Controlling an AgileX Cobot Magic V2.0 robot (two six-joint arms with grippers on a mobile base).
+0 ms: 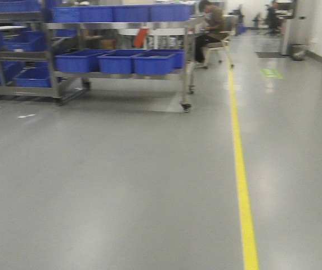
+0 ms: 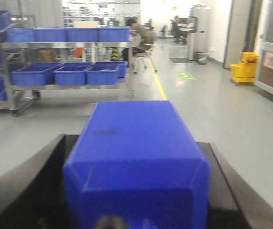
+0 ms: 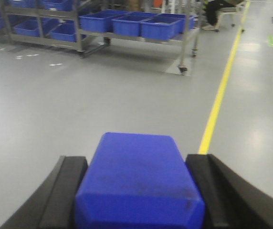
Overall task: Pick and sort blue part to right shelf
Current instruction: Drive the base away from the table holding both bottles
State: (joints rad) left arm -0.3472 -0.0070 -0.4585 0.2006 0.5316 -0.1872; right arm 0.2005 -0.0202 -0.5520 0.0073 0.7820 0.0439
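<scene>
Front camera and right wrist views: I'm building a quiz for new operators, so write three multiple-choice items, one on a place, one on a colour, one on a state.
1. The wheeled rack stands where relative to the yellow line?
A) left of it
B) right of it
C) across it

2. The bins on that rack are:
A) red
B) green
C) blue

3. The right gripper is:
A) open and empty
B) shut on a blue part
C) out of view

Answers: 1 A, the line runs past the rack's right end; 2 C, every bin shown is blue; 3 B, the part fills the gap between both black fingers.
</scene>
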